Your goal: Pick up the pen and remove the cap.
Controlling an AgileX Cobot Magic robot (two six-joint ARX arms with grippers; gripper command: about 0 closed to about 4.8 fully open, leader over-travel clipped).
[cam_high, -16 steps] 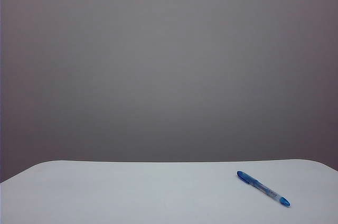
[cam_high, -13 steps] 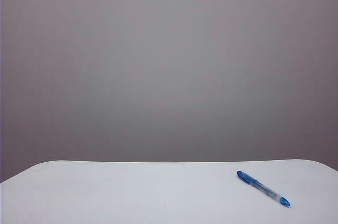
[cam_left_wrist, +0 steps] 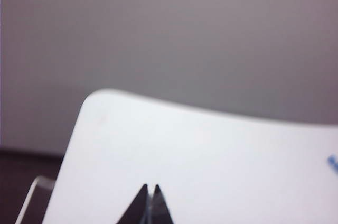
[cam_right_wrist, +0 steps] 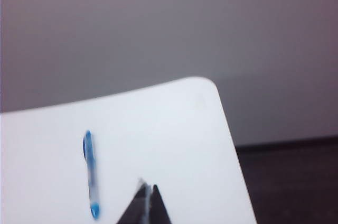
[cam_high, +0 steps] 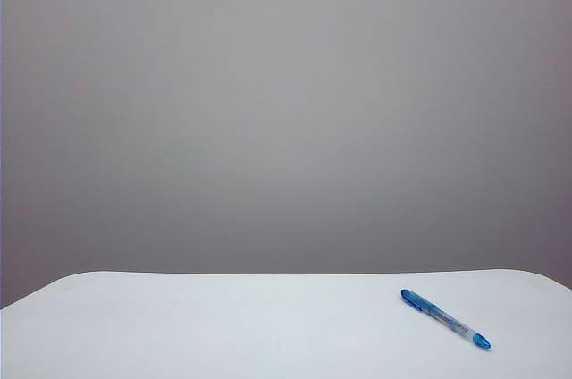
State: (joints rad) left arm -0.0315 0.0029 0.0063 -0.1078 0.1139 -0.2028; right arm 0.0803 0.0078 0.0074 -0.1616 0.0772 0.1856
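Two grippers, both with jaws closed and empty. The left gripper (cam_left_wrist: 150,189) shows in its wrist view as two dark pointed fingertips pressed together, poised over the near part of the white table (cam_left_wrist: 185,155), touching nothing. The right gripper (cam_right_wrist: 148,189) shows the same in its own wrist view: tips together, holding nothing, above the table (cam_right_wrist: 174,129) and near the pen (cam_right_wrist: 91,174) without touching it. Neither gripper appears in the exterior view.

One pen (cam_high: 445,318) lies flat on the table (cam_high: 223,325), at the right side of the exterior view and nearer the back edge, set at a slant. One cap (cam_high: 413,298) is still on it, at the end farther from the camera and more toward the middle of the table; that end is solid blue. The middle of the pen is clear plastic with faint markings, and the nearer end finishes in a small blue tip. In the left wrist view only a blurred blue sliver of the pen (cam_left_wrist: 332,163) shows at the frame's edge.

One table, white with rounded corners. A plain grey wall (cam_high: 286,102) stands behind it. Nothing lies between either gripper and the pen. Dark floor (cam_right_wrist: 290,182) shows past the table's edge in the right wrist view.
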